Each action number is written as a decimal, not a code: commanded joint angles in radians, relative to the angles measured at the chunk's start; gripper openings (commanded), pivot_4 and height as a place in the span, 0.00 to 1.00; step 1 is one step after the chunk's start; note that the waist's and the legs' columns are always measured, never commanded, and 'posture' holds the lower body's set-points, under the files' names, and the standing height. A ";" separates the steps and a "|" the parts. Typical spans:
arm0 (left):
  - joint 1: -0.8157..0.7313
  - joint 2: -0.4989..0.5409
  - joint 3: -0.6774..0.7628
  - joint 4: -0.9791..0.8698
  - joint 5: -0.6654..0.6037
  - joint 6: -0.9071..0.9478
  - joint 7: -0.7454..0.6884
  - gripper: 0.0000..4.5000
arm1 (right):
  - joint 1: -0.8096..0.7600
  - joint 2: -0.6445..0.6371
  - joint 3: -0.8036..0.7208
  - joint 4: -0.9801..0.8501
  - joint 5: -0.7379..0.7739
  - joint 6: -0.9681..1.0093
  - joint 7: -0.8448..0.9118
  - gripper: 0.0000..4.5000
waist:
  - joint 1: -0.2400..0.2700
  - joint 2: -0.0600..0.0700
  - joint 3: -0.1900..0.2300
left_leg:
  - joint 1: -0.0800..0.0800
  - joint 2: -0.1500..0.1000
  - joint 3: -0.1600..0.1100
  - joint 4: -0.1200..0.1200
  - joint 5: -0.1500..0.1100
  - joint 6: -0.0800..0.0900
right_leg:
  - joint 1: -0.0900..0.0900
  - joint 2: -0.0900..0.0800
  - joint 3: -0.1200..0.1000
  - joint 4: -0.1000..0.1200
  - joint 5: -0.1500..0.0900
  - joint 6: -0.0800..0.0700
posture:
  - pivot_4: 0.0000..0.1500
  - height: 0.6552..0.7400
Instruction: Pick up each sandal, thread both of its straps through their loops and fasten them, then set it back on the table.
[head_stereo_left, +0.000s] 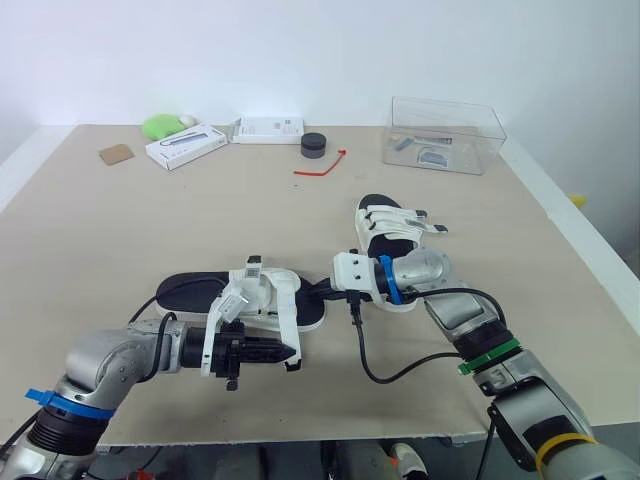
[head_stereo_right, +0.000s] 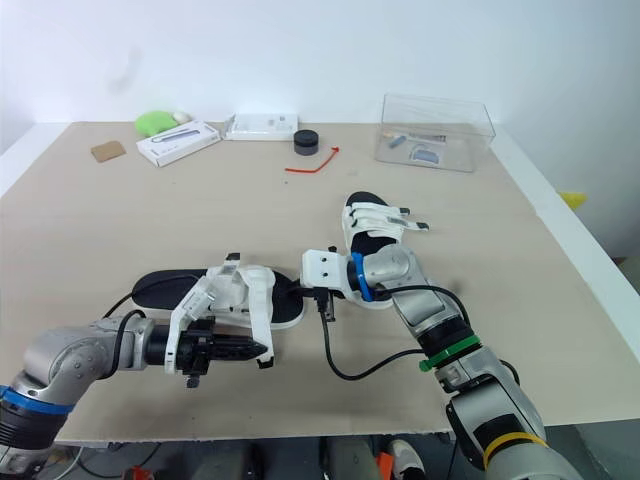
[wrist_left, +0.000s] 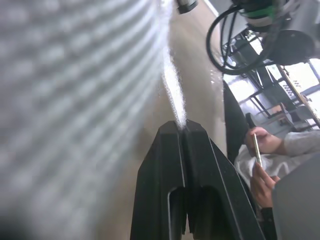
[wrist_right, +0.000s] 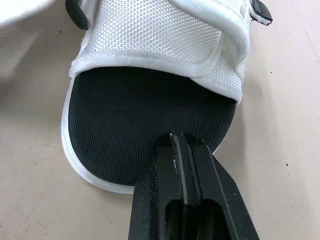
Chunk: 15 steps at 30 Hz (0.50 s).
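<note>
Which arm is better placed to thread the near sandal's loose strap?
Left: the left gripper is shut on the strap; the right gripper sits shut at one end of the sandal.

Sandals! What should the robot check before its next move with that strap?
1. Left gripper pinching the strap: ok, it is shut on it.
2. Strap threaded through its loop: not ok, it hangs loose off the front sandal.
3. Right gripper steadying that sandal: cannot tell; it is shut, with its tips over the black footbed.
4. Front sandal lifted: not ok, it looks to be lying on the table.
5. Back sandal fastened: cannot tell.
</note>
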 joint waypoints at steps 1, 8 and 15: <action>-0.006 0.114 0.096 -0.080 -0.115 0.079 -0.099 0.01 | 0.023 -0.022 0.005 0.015 -0.032 0.021 0.002 0.00 | -0.001 0.000 0.001 | -0.001 0.001 0.000 0.000 0.000 0.000 | -0.001 0.001 0.000 0.000 0.000 0.000 | 1.00 1.00; -0.130 0.187 0.219 0.033 -0.223 0.171 -0.110 0.01 | 0.025 -0.021 0.007 0.015 -0.035 0.018 -0.001 0.00 | 0.000 0.000 0.001 | -0.002 0.000 -0.001 -0.001 0.000 0.000 | -0.002 0.000 -0.001 0.000 -0.001 -0.001 | 1.00 1.00; -0.315 0.077 0.105 0.182 -0.059 0.073 -0.073 0.01 | 0.018 -0.015 0.009 0.024 -0.039 0.011 -0.004 0.00 | 0.000 -0.001 0.001 | -0.003 -0.001 -0.001 0.000 0.000 0.000 | -0.001 0.000 -0.002 -0.001 -0.001 -0.001 | 1.00 1.00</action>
